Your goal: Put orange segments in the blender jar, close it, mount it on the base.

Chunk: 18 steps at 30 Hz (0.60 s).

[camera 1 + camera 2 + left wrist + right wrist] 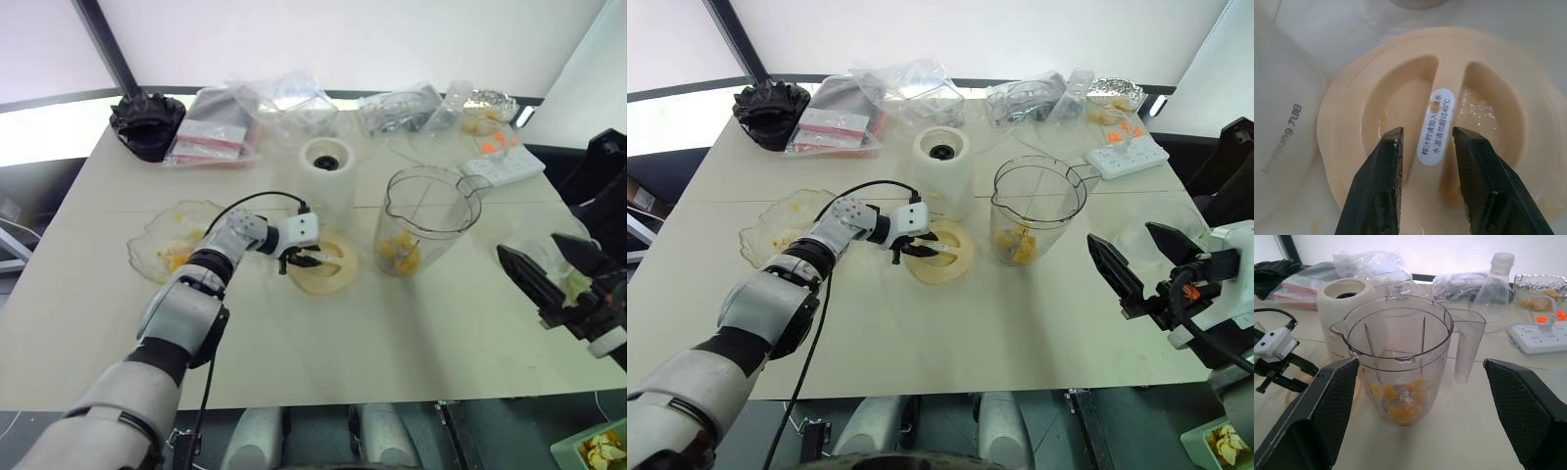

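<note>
Left wrist view is showing the left gripper (1424, 142) straddling the raised centre rib of the flat cream lid (1400, 78); the two black fingers are standing on either side of the labelled rib, partly closed, and contact with the rib cannot be confirmed. The lid recesses are holding a little wet residue and a few yellow specks.

The lid is lying flat near the middle of the table (411, 323), just in front of the base (326, 176). The base is standing upright toward the far edge, its dark top socket uncovered.

The blender jar (1400, 367) is standing upright beside the base, on its right, not mounted and without a lid. Orange segments (1400, 406) are sitting in a small heap at the jar bottom — the rest of the jar is holding nothing.

The wavy-edged glass bowl (171, 240) is resting near the left edge, containing a few yellow scraps.

The right gripper (554, 269) is hovering by the right edge, fingers spread wide apart and holding nothing — the jar is framed between them in the right wrist view.
</note>
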Each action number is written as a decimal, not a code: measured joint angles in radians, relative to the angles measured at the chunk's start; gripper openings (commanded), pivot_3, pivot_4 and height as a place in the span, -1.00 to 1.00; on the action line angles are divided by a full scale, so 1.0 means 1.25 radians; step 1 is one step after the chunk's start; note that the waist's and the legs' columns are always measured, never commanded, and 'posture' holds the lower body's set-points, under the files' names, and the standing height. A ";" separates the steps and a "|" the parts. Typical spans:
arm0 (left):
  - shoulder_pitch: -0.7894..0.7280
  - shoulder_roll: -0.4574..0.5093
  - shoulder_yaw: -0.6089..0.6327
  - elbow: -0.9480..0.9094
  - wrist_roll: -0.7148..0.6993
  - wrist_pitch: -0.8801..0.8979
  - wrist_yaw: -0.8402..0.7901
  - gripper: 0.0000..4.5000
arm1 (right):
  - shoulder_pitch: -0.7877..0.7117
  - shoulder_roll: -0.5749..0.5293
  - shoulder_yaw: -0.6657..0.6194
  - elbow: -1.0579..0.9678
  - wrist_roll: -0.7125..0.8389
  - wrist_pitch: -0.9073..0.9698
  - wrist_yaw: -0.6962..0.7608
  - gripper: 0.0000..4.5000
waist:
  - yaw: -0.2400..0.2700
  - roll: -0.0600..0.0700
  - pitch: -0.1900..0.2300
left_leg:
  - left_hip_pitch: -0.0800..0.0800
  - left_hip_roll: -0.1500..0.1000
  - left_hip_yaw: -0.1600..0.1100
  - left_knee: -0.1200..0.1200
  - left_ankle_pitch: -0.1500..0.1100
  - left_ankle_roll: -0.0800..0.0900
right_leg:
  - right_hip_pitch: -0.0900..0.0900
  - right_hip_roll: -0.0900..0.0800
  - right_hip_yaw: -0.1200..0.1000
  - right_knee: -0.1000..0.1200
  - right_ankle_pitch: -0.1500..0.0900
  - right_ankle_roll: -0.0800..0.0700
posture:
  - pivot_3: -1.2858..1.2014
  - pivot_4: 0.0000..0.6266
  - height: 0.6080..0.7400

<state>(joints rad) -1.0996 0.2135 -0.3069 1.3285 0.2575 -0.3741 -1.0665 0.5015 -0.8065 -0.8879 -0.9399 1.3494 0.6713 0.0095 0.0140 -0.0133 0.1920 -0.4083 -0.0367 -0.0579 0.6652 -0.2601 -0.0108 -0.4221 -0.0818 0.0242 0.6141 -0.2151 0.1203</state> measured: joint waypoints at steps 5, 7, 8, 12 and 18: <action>-0.016 -0.021 -0.010 0.005 0.036 0.037 0.003 -0.28 | -0.001 -0.013 0.000 0.003 -0.002 0.000 -0.001 0.90 | 0.000 0.000 -0.001 | 0.001 0.000 0.000 0.000 0.000 0.000 | 0.001 0.000 0.000 0.000 0.000 0.000 | 0.03 -0.52 1.00; -0.024 -0.032 -0.011 0.006 0.044 0.063 0.003 -0.28 | -0.004 -0.018 0.000 0.005 -0.007 0.000 -0.001 0.90 | 0.001 0.000 -0.001 | 0.001 0.000 0.000 0.001 0.000 0.000 | 0.002 0.000 -0.001 0.000 0.000 0.000 | 0.03 -0.52 1.00; -0.029 -0.038 -0.011 0.007 0.049 0.074 0.004 -0.28 | -0.007 -0.020 0.001 0.006 -0.009 0.000 -0.002 0.90 | 0.002 0.000 -0.001 | 0.001 0.000 0.000 0.001 0.000 0.000 | 0.003 0.000 -0.001 0.000 0.000 0.000 | 0.03 -0.52 1.00; -0.039 -0.057 -0.014 0.009 0.066 0.100 0.011 -0.28 | -0.013 -0.023 0.014 0.009 -0.014 -0.001 -0.007 0.90 | 0.002 0.000 -0.001 | 0.002 0.000 0.000 0.002 0.000 0.000 | 0.004 0.000 -0.001 0.000 0.000 0.000 | 0.03 -0.52 1.00; -0.046 -0.067 -0.021 0.009 0.083 0.095 0.007 -0.88 | -0.014 -0.023 0.045 0.017 -0.043 0.001 -0.018 0.90 | 0.001 -0.001 -0.001 | 0.006 0.000 0.000 0.002 0.000 0.000 | 0.009 0.000 -0.001 -0.001 -0.001 -0.002 | 0.03 -0.52 1.00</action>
<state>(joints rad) -1.1566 0.1295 -0.3332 1.3401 0.3609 -0.2549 -1.0578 0.4840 -0.8346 -0.8314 -0.9188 1.2953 0.6725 -0.0130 0.0147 -0.0147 0.1904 -0.4005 -0.0363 -0.0584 0.6670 -0.2601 -0.0109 -0.4112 -0.0821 0.0226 0.6129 -0.2167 0.1179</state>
